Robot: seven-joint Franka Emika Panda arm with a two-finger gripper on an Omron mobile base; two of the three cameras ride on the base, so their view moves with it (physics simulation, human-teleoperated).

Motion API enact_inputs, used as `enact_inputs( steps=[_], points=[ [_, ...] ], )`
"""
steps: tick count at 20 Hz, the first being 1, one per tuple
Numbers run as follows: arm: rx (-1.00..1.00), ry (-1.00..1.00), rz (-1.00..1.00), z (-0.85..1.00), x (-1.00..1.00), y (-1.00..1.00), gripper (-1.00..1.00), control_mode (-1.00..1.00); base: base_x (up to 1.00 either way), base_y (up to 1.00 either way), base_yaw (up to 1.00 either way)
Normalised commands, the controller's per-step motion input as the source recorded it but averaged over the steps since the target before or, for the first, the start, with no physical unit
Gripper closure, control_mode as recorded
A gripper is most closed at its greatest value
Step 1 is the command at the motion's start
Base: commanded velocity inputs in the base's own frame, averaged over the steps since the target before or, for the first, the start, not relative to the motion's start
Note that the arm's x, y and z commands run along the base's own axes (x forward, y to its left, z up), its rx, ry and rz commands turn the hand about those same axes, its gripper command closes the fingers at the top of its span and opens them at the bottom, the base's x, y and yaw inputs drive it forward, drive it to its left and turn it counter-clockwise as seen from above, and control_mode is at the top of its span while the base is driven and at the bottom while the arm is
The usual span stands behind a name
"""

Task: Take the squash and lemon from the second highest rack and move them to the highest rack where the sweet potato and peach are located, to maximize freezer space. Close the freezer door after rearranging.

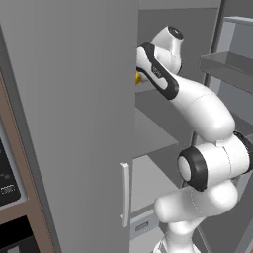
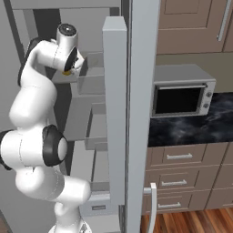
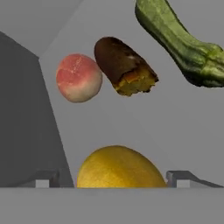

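Lemon (image 3: 118, 167) lies between the spread fingers (image 3: 179, 177) of the gripper (image 3: 114, 178) over the highest rack (image 3: 166, 127), squash (image 3: 183, 41), sweet potato (image 3: 124, 65) and peach (image 3: 78, 78) beyond. Whether it is clamped cannot be told. Judged step: lemon placement; next, withdraw and close the freezer door (image 1: 69, 123).

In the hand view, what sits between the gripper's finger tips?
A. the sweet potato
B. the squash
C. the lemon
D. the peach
C: the lemon fills the gap between the two tips of the gripper, while the peach, sweet potato and squash lie farther off on the rack.
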Motion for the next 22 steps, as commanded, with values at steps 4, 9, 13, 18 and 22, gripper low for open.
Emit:
enact_inputs(
  steps=[4,9,13,18,22],
  points=[
    [0.0,-0.31,0.09,0.0,-0.11,0.0,-1.0,-1.0,0.0,0.0,0.0],
    [0.0,-0.03,0.0,0.33,-0.45,0.0,-1.0,-1.0,0.0,0.0,0.0],
    [0.0,0.0,0.0,0.65,-0.5,0.0,-1.0,-1.0,0.0,0.0,0.0],
    [0.0,-0.04,0.0,0.23,-0.65,-0.01,-1.0,-1.0,0.0,0.0,0.0],
    [0.0,-0.08,0.0,0.0,-0.86,0.0,-1.0,-1.0,0.0,0.0,0.0]
  ],
)
